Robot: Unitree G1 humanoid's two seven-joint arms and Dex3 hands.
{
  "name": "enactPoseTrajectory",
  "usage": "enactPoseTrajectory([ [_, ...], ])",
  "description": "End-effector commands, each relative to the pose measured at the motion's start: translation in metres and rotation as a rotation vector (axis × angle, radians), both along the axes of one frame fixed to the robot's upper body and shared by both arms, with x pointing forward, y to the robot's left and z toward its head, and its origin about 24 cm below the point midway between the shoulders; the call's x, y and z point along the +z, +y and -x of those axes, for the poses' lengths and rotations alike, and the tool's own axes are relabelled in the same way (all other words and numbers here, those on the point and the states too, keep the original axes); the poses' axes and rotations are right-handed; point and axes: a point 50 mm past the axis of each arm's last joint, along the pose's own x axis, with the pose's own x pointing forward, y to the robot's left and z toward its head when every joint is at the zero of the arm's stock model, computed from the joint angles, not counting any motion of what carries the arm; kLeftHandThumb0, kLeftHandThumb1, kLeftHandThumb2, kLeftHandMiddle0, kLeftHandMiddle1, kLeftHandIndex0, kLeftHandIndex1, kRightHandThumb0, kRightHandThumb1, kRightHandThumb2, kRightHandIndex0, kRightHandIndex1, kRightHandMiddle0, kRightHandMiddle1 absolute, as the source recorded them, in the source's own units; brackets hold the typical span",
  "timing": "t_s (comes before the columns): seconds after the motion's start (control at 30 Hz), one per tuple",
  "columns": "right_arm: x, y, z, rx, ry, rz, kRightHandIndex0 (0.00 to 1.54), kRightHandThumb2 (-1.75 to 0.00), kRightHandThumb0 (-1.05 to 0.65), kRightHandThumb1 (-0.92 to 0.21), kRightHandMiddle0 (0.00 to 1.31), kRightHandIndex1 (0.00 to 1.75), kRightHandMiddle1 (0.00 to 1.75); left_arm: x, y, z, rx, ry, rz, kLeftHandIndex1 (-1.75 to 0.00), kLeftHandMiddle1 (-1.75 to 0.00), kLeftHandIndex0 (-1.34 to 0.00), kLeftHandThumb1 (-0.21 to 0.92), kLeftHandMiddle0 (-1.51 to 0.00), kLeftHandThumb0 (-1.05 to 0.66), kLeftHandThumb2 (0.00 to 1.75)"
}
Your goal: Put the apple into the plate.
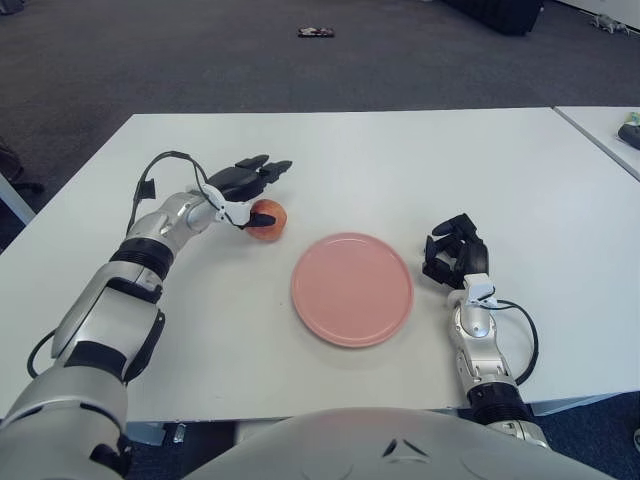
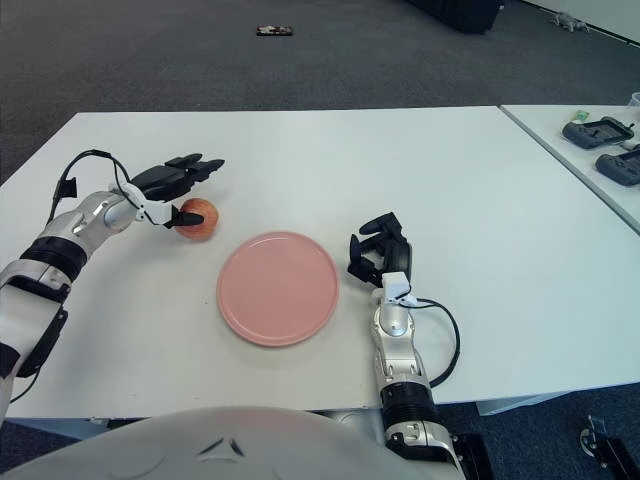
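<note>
Spanning dark carpet, white table; second table alongside.

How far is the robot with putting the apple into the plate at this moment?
Nothing is finished: the pink plate holds nothing, and the apple sits on the white table to the plate's left. In hand: the left hand is at the apple, fingers stretched above it, thumb at its near side, no closed grasp. Left: grip, carry, release. The right hand shows right of the plate.
</note>
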Motion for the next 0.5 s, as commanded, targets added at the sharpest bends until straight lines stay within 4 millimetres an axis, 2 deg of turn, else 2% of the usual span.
enactPoseTrajectory([
  [0.0,-0.0049,-0.0034,0.006,-0.019,0.029,0.011,0.64,-1.1,-0.42,-0.5,0.47,1.49,1.75,-0.0045,0.005,-0.004,0.016,0.315,-0.038,-0.01,0.0,0.0,0.44,0.0,-0.96,0.88],
  [0.17,-0.0049,-0.0038,0.0066,-0.023,0.029,0.015,0.64,-1.1,-0.42,-0.5,0.46,1.49,1.75,-0.0041,0.0068,-0.0045,0.016,0.433,-0.068,0.0,0.0,0.0,0.46,0.0,-0.96,0.86],
  [0.47,-0.0047,-0.0042,0.0077,-0.024,0.025,0.012,0.64,-1.1,-0.42,-0.5,0.46,1.48,1.75,-0.0059,0.0138,-0.0052,0.045,0.525,-0.139,0.0,0.0,0.0,0.55,0.0,-0.98,0.79],
])
